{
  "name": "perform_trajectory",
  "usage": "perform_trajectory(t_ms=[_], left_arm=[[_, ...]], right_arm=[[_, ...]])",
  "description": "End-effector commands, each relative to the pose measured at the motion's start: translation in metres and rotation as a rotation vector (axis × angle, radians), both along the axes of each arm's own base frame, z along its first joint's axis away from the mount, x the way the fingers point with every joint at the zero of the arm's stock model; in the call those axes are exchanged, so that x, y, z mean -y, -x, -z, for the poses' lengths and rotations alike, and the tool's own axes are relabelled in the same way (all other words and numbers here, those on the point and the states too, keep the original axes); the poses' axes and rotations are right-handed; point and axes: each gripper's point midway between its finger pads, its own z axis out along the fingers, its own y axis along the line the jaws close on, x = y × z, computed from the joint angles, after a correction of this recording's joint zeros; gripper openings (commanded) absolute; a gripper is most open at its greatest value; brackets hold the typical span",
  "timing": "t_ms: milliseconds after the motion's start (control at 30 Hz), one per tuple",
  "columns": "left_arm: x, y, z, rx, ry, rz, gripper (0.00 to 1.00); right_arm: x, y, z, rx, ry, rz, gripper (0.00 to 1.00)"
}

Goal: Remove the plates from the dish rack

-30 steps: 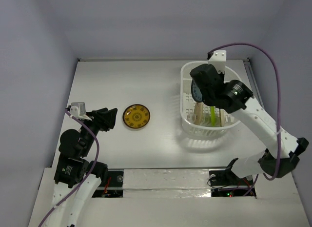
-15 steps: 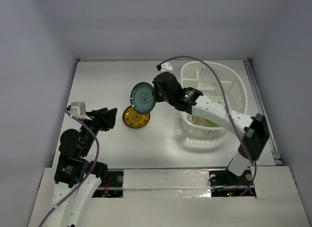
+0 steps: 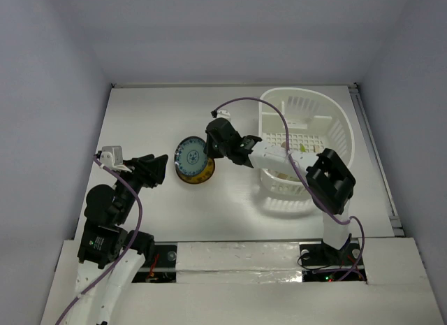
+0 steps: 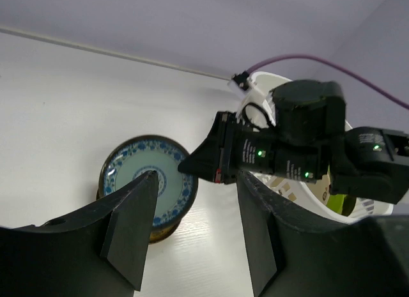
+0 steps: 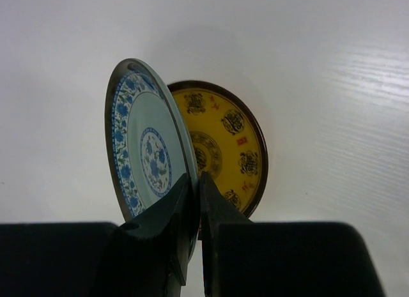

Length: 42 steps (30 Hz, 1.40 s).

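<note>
Done: the amber-yellow plate [image 3: 199, 177] lies flat on the counter [image 3: 154, 115], well to the left of the dish rack [image 3: 328, 115].
In hand: the teal-blue plate [image 5: 144, 150] is out of the rack and not yet released.
Right end effector [image 5: 192, 182]: narrow, its jaws pinching the rim of the teal-blue plate.
Plate position: the teal-blue plate is tilted on edge, directly over the amber-yellow plate and overlapping it from above. I cannot tell whether the two touch.
Left to do: by my judgement, set this plate down and then fetch the rest. The left wrist view shows a lime green plate [image 4: 339, 201] standing in the rack with a paler one beside it. The arm hides any others.
Progress: roughly the second plate of five, so under halfway.
Right arm pose: stretched low across the counter from its base, wrist turned sideways, forearm passing in front of the rack's near-left wall.
Left end effector [image 4: 195, 233]: jaws apart and holding nothing.
Left arm pose: folded near its base at the counter's left side, with its fingers aimed at the two plates but well short of them.
</note>
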Motion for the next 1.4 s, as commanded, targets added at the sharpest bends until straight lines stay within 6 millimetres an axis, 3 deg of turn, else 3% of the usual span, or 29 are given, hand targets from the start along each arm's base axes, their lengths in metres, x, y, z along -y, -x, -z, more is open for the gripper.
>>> perform_trajectory(t_ms=[0, 200, 300, 333, 400, 433, 500, 533, 600, 700, 733, 800, 833, 867, 933, 967, 1000, 1067, 1100, 1200, 1300, 1333, 1367], left_arm=[[0.001, -0.003, -0.009, 0.033, 0.014, 0.004, 0.49], [0.001, -0.003, -0.009, 0.032, 0.013, 0.006, 0.49], [0.001, -0.002, -0.009, 0.032, 0.016, 0.004, 0.49], [-0.001, -0.003, -0.009, 0.033, 0.014, -0.005, 0.49], [0.0, -0.003, -0.009, 0.033, 0.014, -0.004, 0.49], [0.0, -0.003, -0.01, 0.037, 0.017, -0.002, 0.49], [0.0, -0.003, -0.01, 0.036, 0.015, -0.002, 0.49], [0.0, -0.002, -0.01, 0.037, 0.015, -0.002, 0.49], [0.0, -0.002, -0.011, 0.038, 0.017, -0.002, 0.49], [0.0, -0.002, -0.011, 0.042, 0.016, 0.0, 0.49], [0.0, -0.002, -0.012, 0.044, 0.015, -0.001, 0.49], [0.0, -0.001, -0.011, 0.042, 0.016, 0.004, 0.49], [0.0, -0.001, -0.012, 0.045, 0.017, 0.004, 0.49], [0.001, -0.001, -0.012, 0.047, 0.016, 0.006, 0.49], [0.002, 0.0, -0.013, 0.05, 0.016, 0.015, 0.49], [0.003, 0.0, -0.013, 0.051, 0.018, 0.018, 0.48], [0.003, 0.0, -0.013, 0.051, 0.018, 0.019, 0.48], [0.003, 0.001, -0.013, 0.052, 0.018, 0.023, 0.44], [0.003, 0.002, -0.014, 0.057, 0.019, 0.023, 0.42], [0.003, 0.002, -0.015, 0.06, 0.018, 0.024, 0.37], [0.006, 0.003, -0.014, 0.056, 0.017, 0.041, 0.35], [0.007, 0.003, -0.014, 0.056, 0.015, 0.044, 0.35], [0.007, 0.003, -0.014, 0.055, 0.015, 0.047, 0.35]], right_arm=[[-0.015, 0.0, 0.001, -0.001, -0.104, 0.004, 0.03], [-0.007, 0.004, 0.027, -0.035, -0.072, 0.022, 0.11], [-0.005, 0.008, 0.039, -0.057, -0.054, 0.02, 0.25], [-0.003, 0.008, 0.042, -0.06, -0.042, 0.022, 0.4], [0.0, 0.011, 0.047, -0.073, -0.02, 0.015, 0.52], [0.002, 0.011, 0.047, -0.072, -0.009, 0.013, 0.62], [0.005, 0.013, 0.046, -0.075, 0.009, 0.01, 0.7], [0.007, 0.013, 0.037, -0.06, 0.007, 0.009, 0.77], [0.016, 0.013, 0.028, -0.042, 0.029, 0.02, 0.82], [0.03, 0.015, -0.005, 0.011, 0.04, 0.032, 0.83], [0.036, 0.016, -0.031, 0.05, 0.021, 0.034, 0.81], [0.061, 0.019, -0.052, 0.094, 0.054, 0.089, 0.7], [0.079, 0.016, -0.067, 0.144, 0.077, 0.15, 0.53], [0.097, 0.021, -0.102, 0.197, 0.039, 0.185, 0.37], [0.141, 0.025, -0.112, 0.211, 0.097, 0.273, 0.04], [0.167, 0.024, -0.12, 0.233, 0.126, 0.341, 0.0], [0.196, 0.035, -0.132, 0.237, 0.145, 0.382, 0.0], [0.247, 0.036, -0.132, 0.227, 0.197, 0.497, 0.0], [0.274, 0.047, -0.137, 0.222, 0.213, 0.534, 0.0], [0.339, 0.062, -0.122, 0.158, 0.326, 0.669, 0.0], [0.375, 0.078, -0.115, 0.095, 0.412, 0.734, 0.19], [0.378, 0.079, -0.11, 0.068, 0.446, 0.731, 0.4], [0.38, 0.081, -0.11, 0.054, 0.468, 0.733, 0.47]])
